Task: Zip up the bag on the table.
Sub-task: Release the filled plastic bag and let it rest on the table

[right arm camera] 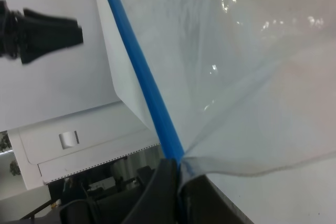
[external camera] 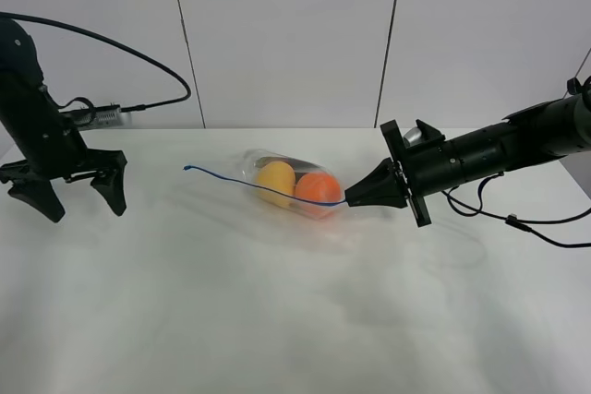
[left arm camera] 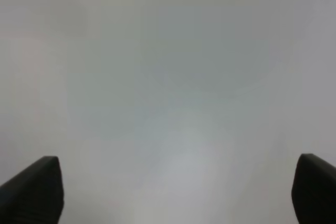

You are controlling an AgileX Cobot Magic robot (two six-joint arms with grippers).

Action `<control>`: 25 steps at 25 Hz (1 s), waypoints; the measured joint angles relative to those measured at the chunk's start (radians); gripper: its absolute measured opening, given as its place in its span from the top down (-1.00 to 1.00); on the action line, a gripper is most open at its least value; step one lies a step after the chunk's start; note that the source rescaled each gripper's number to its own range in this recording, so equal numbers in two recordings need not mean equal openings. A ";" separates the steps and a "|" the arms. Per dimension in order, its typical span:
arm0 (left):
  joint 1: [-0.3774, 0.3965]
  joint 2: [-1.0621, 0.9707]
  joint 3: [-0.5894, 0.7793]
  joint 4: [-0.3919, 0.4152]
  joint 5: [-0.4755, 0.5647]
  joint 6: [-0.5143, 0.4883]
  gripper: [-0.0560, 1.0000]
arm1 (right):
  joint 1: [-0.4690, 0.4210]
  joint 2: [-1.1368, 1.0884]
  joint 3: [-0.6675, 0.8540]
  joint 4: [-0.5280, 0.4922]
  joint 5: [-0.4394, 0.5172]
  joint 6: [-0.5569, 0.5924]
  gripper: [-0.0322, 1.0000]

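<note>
The right gripper point(external camera: 351, 198) has its jaws pinched on the bag's point(external camera: 286, 182) blue zipper strip point(right arm camera: 140, 74) end, seemingly near finished; the left gripper point(external camera: 69, 193) hangs open above the desk point(external camera: 277, 320).

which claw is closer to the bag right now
Right. The right claw is shut on the bag's blue zipper strip; the left claw hangs open, well off to its side.

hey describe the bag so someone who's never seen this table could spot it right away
On the white table, look near the middle toward the back wall, just ahead of the right gripper. The bag is clear crinkly plastic with a yellow fruit and an orange inside; its blue zipper strip sets it apart.
</note>
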 joint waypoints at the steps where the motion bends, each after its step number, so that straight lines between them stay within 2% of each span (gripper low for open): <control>1: 0.000 -0.002 0.000 0.000 0.007 -0.002 -1.00 | 0.000 0.000 0.000 0.000 0.000 -0.001 0.94; 7: 0.000 -0.139 0.105 0.014 0.008 -0.011 -1.00 | 0.000 0.000 0.000 0.000 0.006 -0.002 0.94; 13: 0.000 -0.449 0.326 0.027 0.014 -0.011 -1.00 | 0.000 0.000 0.000 0.000 0.008 -0.002 0.94; 18: 0.000 -0.738 0.563 0.027 0.011 -0.011 -1.00 | 0.000 0.000 0.000 0.000 0.009 -0.003 0.94; 23: 0.000 -1.030 0.786 0.030 -0.126 -0.011 -1.00 | 0.000 0.000 0.000 0.000 0.009 -0.003 0.94; 25: 0.000 -1.133 0.844 0.032 -0.146 -0.011 -1.00 | 0.000 0.000 0.000 0.000 0.009 -0.003 0.94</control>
